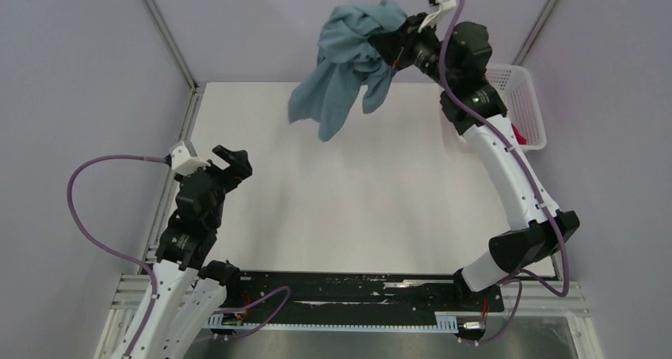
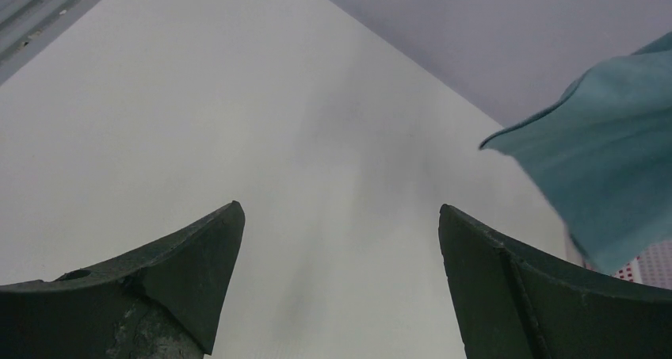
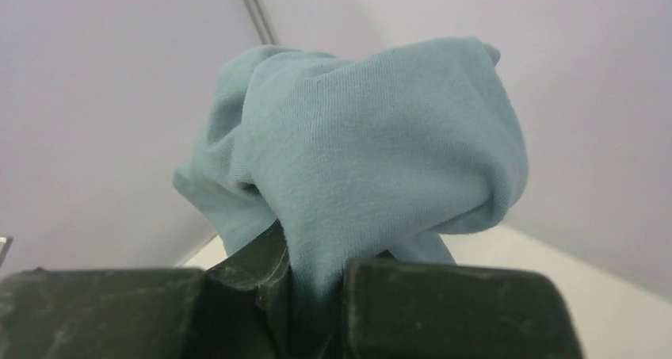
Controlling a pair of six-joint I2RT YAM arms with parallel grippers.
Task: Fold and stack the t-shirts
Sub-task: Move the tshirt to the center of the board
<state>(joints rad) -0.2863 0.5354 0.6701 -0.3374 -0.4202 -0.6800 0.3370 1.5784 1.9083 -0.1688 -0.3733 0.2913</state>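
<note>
Top view: my right tool [image 1: 400,43] holds the blue-grey t-shirt [image 1: 349,58] bunched at upper centre, dangling above the surface [image 1: 333,200]. I'd lower it slowly so the hem drags out flat.

Left wrist view: my left tool [image 2: 341,216] is spread wide and empty, cloth at the right edge.

Right wrist view: the jaws are clamped on a thick wad.

My white-and-black left arm [image 1: 186,236] crouches near left, its black two-finger left gripper [image 1: 231,158] spread wide. My right arm [image 1: 507,177] reaches far and high, right gripper [image 1: 396,39] clamping a bunched dusty blue-grey cloth t-shirt [image 1: 349,58].
</note>
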